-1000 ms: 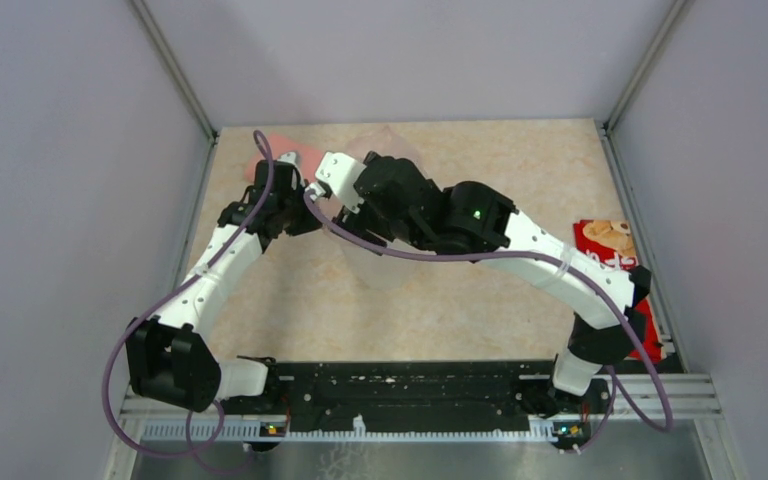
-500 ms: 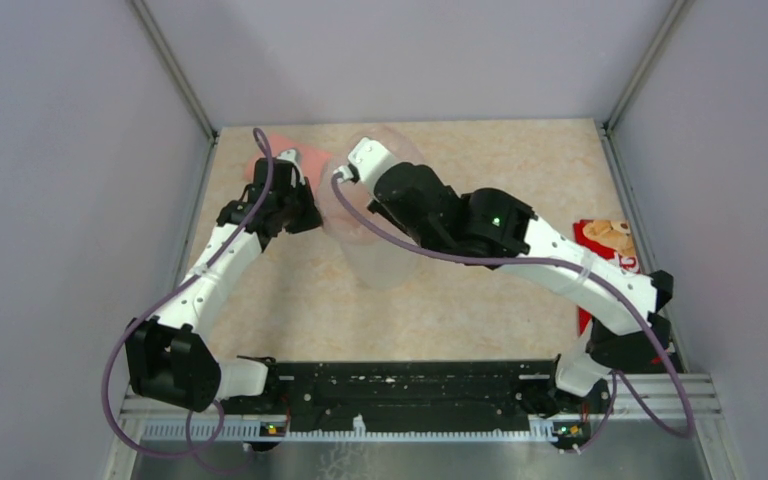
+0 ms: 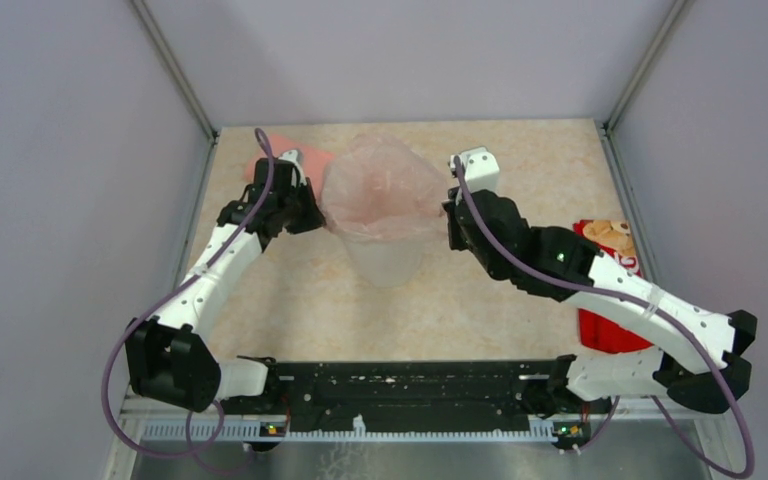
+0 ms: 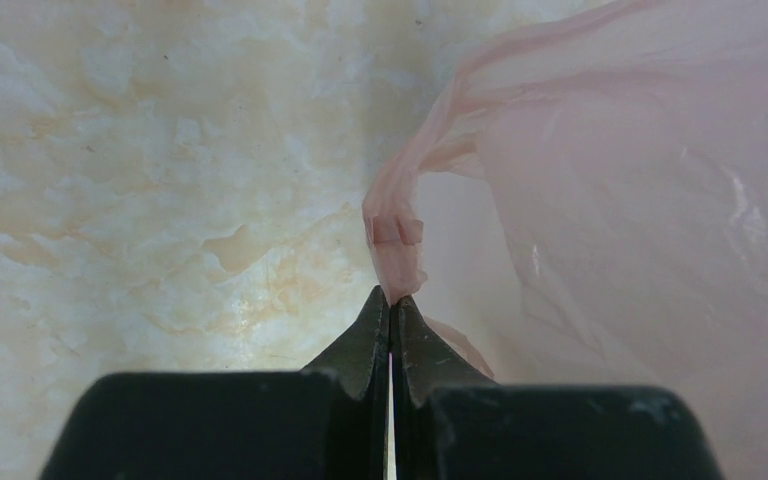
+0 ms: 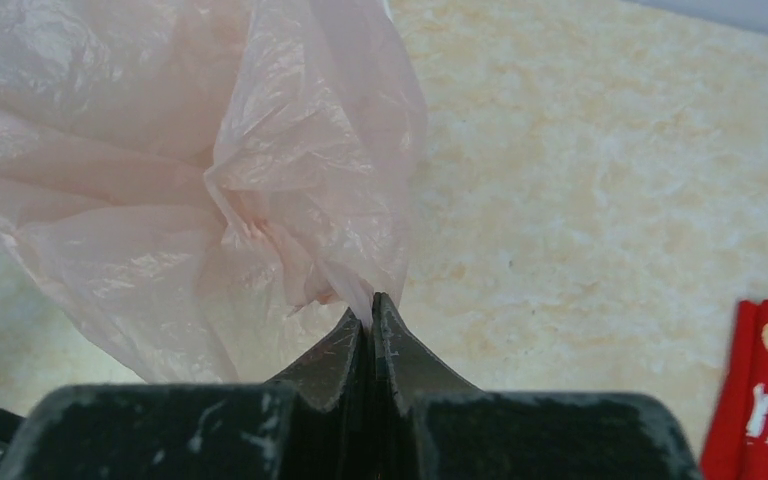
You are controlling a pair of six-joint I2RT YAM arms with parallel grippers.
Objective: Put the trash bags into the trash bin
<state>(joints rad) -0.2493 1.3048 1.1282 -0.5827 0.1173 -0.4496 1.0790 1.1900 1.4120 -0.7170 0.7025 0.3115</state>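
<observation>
A thin pale pink trash bag (image 3: 385, 190) is spread wide over the top of the white translucent trash bin (image 3: 385, 262), whose lower body shows below it. My left gripper (image 3: 312, 215) pinches the bag's left edge; in the left wrist view the gripper (image 4: 391, 302) is shut on a folded strip of the bag (image 4: 610, 200). My right gripper (image 3: 448, 212) holds the right edge. From the right wrist, that gripper (image 5: 369, 306) is shut on a bunched fold of the bag (image 5: 160, 170). The bin's rim is hidden under the film.
A folded salmon-pink cloth (image 3: 290, 150) lies at the back left behind the left gripper. A flat red packet (image 3: 610, 260) lies at the right edge, partly under my right arm, and also shows as the red packet (image 5: 760, 400) in the right wrist view. Grey walls enclose the table.
My right arm has swung from over the bin to its right side, and its gripper has shut on the bag's right edge. The bag now stretches open over the bin. The left arm stayed still.
</observation>
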